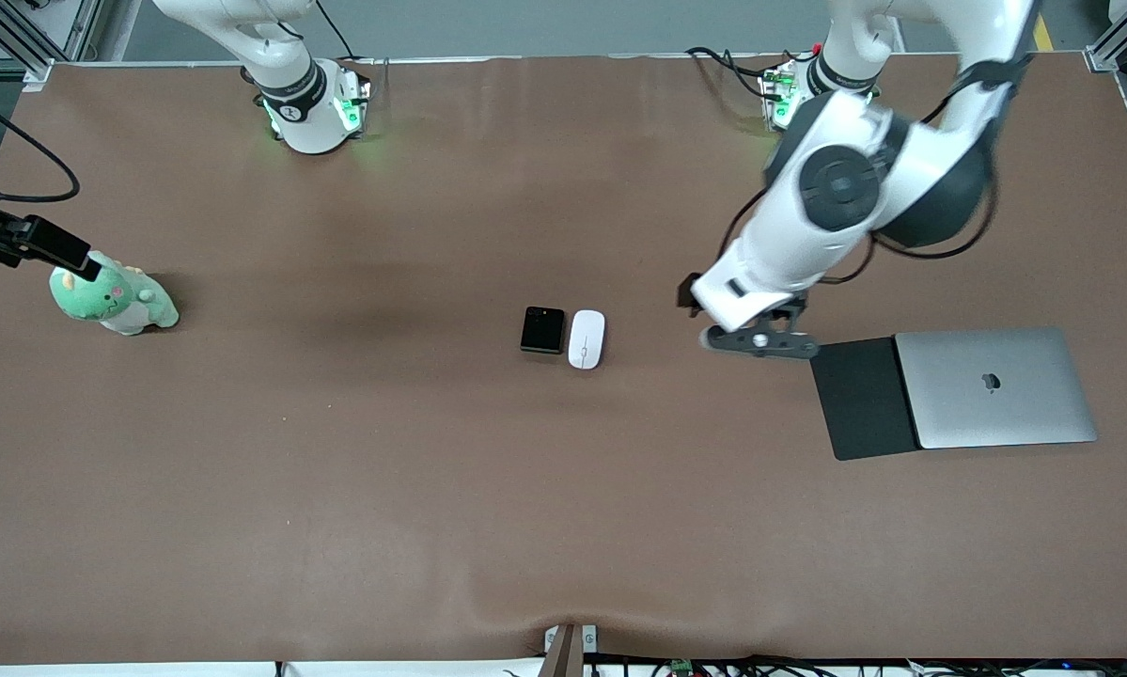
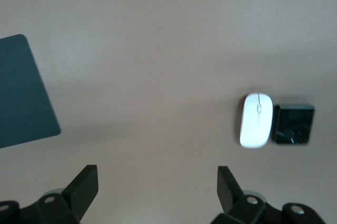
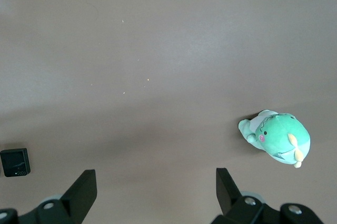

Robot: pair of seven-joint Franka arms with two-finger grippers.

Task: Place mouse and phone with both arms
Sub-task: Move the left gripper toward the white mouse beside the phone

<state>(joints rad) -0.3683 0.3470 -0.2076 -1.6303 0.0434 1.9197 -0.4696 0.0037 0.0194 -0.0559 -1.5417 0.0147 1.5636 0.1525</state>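
Nothing is picked up yet. The left gripper (image 1: 760, 340) hangs spread and empty over bare table between the mouse (image 1: 586, 339) and the mouse pad (image 1: 862, 397); the right gripper (image 3: 152, 190), likewise spread, is over the table near the green toy (image 1: 114, 299). Next, I judge, each must come over the mouse and the phone (image 1: 542, 329), which lie side by side.

mouse (image 1: 586, 339): small white oval computer mouse, glossy, with a thin grey line down its middle; lies flat on the brown table near its middle, touching or just beside the phone, on the side toward the left arm's end.
phone (image 1: 542, 330): small black glossy near-square slab with rounded corners, tiny camera dots at the edge farther from the front camera; lies flat beside the mouse, toward the right arm's end.
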